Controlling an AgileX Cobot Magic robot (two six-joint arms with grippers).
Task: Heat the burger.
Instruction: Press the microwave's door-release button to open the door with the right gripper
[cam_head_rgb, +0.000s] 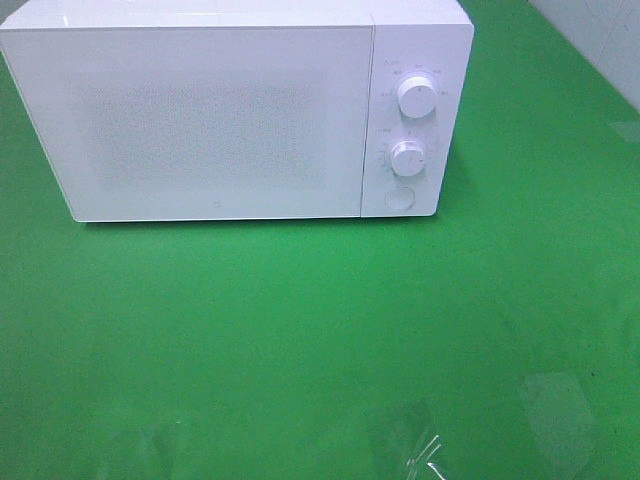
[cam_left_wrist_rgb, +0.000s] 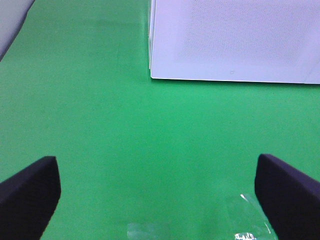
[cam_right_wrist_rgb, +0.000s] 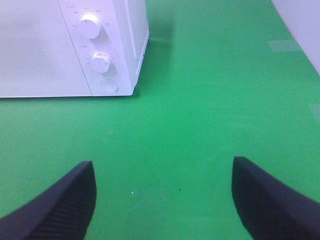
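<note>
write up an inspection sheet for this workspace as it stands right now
surface: flat green mat
job's things: burger not seen in any view; white box-shaped microwave oven with its door closed, upper white knob, lower white knob, round white button
clutter: clear shiny tape patches near the mat's front edge
grippers: left tool open, empty; right tool open, empty
cables: nothing seen
surroundings: pale grey area beyond the mat's far right corner

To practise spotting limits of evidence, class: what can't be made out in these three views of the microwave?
- Inside of the microwave: closed white door hides it in every view; no burger shows.
- Markings around the upper knob and lower knob: too small, blurred, exterior high and right wrist views.
- Left gripper and right gripper: only open fingertips show, cut off by wrist-view edges.
</note>
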